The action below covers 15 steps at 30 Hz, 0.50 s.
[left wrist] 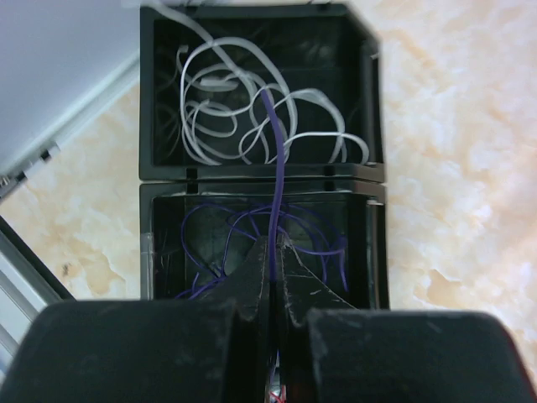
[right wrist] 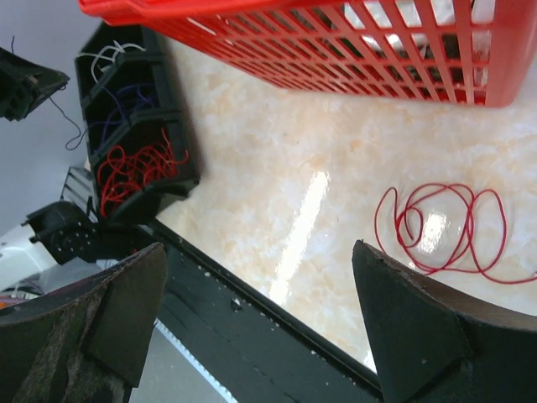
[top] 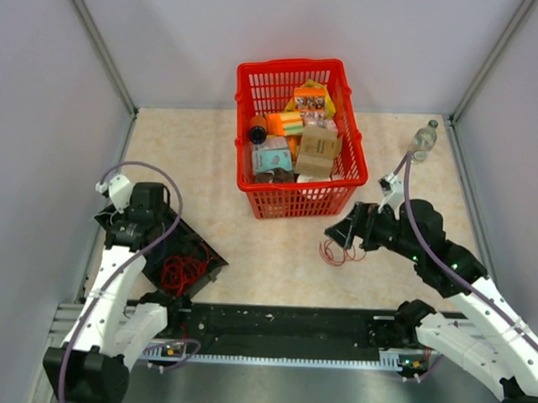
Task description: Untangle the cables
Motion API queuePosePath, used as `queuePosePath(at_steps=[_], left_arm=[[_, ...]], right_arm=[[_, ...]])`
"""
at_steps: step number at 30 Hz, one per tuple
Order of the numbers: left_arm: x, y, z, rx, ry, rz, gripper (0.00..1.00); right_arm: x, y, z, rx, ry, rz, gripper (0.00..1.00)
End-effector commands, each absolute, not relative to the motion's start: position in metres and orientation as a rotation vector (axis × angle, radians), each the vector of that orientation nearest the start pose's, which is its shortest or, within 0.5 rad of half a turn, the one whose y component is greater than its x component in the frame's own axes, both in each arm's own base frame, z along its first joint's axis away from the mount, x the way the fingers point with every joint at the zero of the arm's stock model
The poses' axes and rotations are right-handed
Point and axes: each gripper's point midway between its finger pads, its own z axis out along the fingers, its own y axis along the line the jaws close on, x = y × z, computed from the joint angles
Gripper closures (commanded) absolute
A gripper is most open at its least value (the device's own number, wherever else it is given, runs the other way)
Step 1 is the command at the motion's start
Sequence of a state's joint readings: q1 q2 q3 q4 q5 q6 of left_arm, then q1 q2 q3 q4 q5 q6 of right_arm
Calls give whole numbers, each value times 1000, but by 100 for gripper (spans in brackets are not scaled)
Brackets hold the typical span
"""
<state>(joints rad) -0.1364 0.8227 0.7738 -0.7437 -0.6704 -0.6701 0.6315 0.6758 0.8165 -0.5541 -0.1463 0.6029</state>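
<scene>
A red plastic basket (top: 297,203) is sitting toward the far edge of the beige marbled table (top: 208,163), about midway across. It is holding mixed goods: a brown cardboard box (top: 318,150), an orange-yellow packet (top: 310,98), a pale teal packet (top: 272,155) and a dark round lid (top: 258,131). A clear plastic bottle (top: 423,141) is standing upright near the far right corner. A black compartment tray (top: 215,262) is lying at an angle near the near left corner. A black rail (top: 290,327) is running along the near edge.
</scene>
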Motion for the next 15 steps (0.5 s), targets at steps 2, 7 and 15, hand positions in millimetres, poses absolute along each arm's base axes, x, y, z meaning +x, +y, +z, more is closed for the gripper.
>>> queuePosePath(at_steps=[2, 7, 15], left_arm=[[228, 68, 116, -1173, 2062, 208, 100], [223, 66, 100, -1269, 2057, 109, 88], [221, 59, 139, -1245, 2023, 8, 2]], right_arm=[[173, 192, 224, -120, 2153, 935, 10], [174, 191, 216, -101, 2164, 931, 10], [179, 192, 200, -119, 2210, 886, 11]])
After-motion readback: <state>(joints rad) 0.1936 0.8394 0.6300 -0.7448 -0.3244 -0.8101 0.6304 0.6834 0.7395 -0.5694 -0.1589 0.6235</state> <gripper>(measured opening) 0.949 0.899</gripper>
